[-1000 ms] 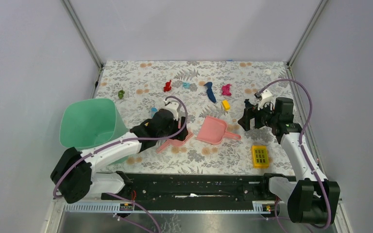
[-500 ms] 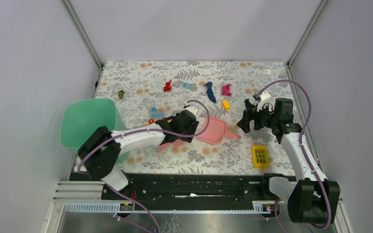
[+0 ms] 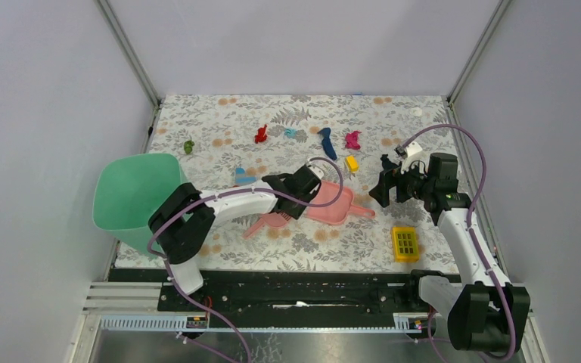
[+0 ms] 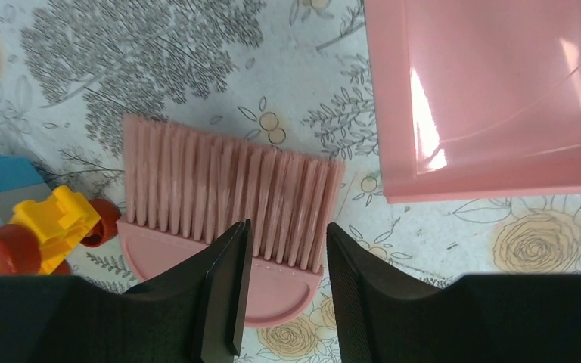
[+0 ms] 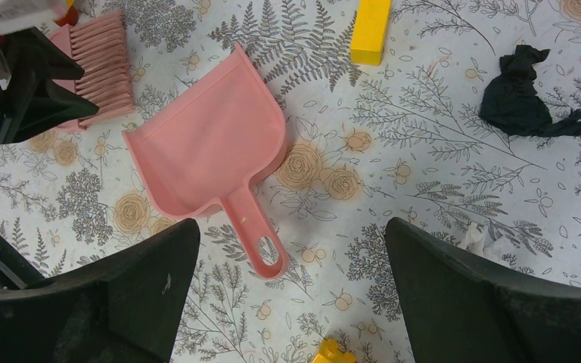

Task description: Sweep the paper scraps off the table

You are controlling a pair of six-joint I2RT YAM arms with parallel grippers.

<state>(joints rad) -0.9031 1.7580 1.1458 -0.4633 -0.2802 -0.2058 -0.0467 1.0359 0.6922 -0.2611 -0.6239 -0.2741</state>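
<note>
My left gripper (image 4: 287, 227) hangs half-open over the pink plastic brush (image 4: 227, 181); whether it touches, I cannot tell. My right gripper (image 5: 289, 227), spread wide, holds nothing, with the pink plastic dustpan (image 5: 212, 144) at its eleven o'clock. Crumpled coloured paper scraps (image 3: 260, 134) lie toward twelve o'clock on the leaf-printed table (image 3: 219, 121).

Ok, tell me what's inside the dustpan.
Nothing. The dustpan shows a bare, glossy pink floor with nothing lying in it. The right wrist view shows all of it; from above, the left gripper covers only its left edge.
</note>
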